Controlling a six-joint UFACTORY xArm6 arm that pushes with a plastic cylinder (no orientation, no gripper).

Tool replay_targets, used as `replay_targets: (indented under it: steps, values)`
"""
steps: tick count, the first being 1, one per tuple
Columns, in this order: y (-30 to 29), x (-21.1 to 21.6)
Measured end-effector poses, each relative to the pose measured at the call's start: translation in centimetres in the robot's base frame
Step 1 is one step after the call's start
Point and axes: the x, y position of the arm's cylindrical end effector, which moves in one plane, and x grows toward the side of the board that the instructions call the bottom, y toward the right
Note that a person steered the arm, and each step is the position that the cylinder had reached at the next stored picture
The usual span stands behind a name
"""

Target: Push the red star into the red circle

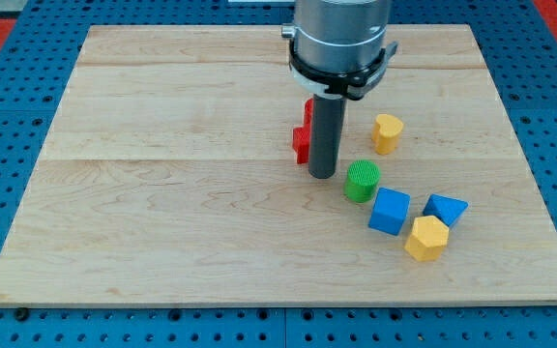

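Two red pieces show just left of my rod, mostly hidden behind it. The lower one (302, 143) looks like part of the red star. A smaller red bit (307, 111) sits right above it; its shape cannot be made out. The two look to be touching. My tip (322, 175) rests on the wooden board (162, 193), just right of and slightly below the lower red piece, close to or touching it.
A green cylinder (362, 181) stands just right of my tip. A yellow heart-like block (387, 132) lies further right. A blue cube (390, 211), a blue triangular block (445, 209) and a yellow hexagonal block (426, 238) cluster at the lower right.
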Motion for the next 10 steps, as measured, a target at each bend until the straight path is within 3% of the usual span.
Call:
replay_targets:
  steps: [1, 3, 6, 7, 8, 10]
  values:
    - [-2.3, -0.3]
    - [3.4, -3.8]
    - [3.8, -6.4]
    - [1.6, -4.6]
    - [-0.8, -5.4]
    - [0.7, -8.8]
